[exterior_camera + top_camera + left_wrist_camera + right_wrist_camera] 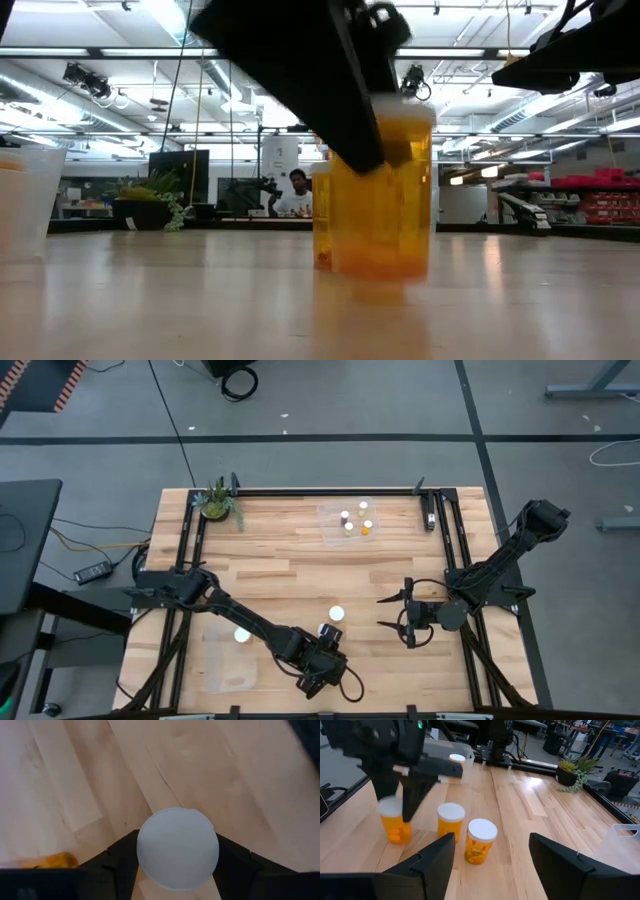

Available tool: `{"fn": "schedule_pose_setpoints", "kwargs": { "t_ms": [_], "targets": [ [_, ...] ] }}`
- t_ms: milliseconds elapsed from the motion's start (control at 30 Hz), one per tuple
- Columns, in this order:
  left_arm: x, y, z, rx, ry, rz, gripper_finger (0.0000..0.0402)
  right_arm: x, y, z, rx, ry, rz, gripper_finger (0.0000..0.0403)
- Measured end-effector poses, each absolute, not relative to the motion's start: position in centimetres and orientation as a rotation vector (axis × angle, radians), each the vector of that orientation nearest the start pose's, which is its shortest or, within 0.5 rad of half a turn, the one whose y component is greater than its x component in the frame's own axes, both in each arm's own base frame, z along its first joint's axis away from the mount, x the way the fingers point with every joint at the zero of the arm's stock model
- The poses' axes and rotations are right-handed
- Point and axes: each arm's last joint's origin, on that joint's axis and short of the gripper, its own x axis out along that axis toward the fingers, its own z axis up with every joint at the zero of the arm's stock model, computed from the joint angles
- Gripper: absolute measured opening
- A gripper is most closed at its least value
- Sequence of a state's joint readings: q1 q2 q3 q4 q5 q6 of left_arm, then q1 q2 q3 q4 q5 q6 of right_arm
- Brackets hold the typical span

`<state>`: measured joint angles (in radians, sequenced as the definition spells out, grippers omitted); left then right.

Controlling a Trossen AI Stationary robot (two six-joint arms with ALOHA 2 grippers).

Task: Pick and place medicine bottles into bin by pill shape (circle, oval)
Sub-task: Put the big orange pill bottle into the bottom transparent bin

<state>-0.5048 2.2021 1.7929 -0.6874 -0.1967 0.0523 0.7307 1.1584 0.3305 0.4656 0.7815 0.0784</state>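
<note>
My left gripper [326, 634] is shut on an orange bottle with a white cap [177, 847] near the table's near edge; the bottle also shows in the low view [385, 190] and the right wrist view [394, 822]. Two more white-capped orange bottles [451, 822] [481, 840] stand on their bases beside it. My right gripper [395, 612] is open and empty, to the right of them, its fingers pointing at them. Another bottle [241, 634] stands in the clear near-left bin [228, 660]. My left gripper pinches the bottle just under its white cap [150, 827], one finger [117, 857] on each side. The fingers come from above, slanting down [410, 795]. The bottle stays upright. I cannot tell whether its base [375, 268] rests on the table or hangs just above it.
A second clear bin [350, 520] at the table's far side holds several small bottles. A green potted plant [217, 500] stands at the far left corner. Bare wood lies between the two bins. A person sits in the room beyond the table [296, 192].
</note>
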Motion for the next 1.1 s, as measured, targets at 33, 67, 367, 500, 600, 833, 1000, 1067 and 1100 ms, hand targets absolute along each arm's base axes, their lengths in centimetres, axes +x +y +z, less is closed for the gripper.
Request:
{"fn": "schedule_pose_setpoints", "kwargs": {
  "t_ms": [33,67,367,500,600,833,1000,1067,1100],
  "targets": [
    [41.1,-22.3,19.3,0.413,1.032,-0.298,0.0218,16.8,12.3,17.4,-0.171,0.261,-0.061,0.0262],
    [40.8,-22.4,19.8,0.402,1.039,-0.295,0.0223,16.8,12.3,17.4,-0.171,0.261,-0.061,0.0262],
    [37.8,-23.7,22.2,0.251,1.189,-0.203,0.0213,16.8,12.3,17.5,-0.164,0.258,-0.061,0.0262],
    [36.6,-24.3,22.0,0.227,1.254,-0.162,0.0221,16.8,12.3,17.5,-0.163,0.256,-0.06,0.0262],
    [35.7,-24.7,21.9,0.223,1.304,-0.133,0.023,16.8,12.3,17.5,-0.161,0.256,-0.061,0.0262],
    [34.0,-24.9,21.9,0.223,1.41,-0.053,0.0213,16.8,12.3,17.5,-0.161,0.257,-0.061,0.0262],
    [33.3,-24.9,22.2,0.204,1.439,-0.001,0.0226,16.8,12.3,17.5,-0.16,0.257,-0.061,0.0262],
    [33.1,-25.0,22.4,0.2,1.441,0.006,0.0233,16.8,12.3,17.5,-0.16,0.257,-0.061,0.0262],
    [32.9,-25.0,22.5,0.2,1.444,0.012,0.0234,16.8,12.3,17.5,-0.16,0.257,-0.061,0.0262]
  ]
}}
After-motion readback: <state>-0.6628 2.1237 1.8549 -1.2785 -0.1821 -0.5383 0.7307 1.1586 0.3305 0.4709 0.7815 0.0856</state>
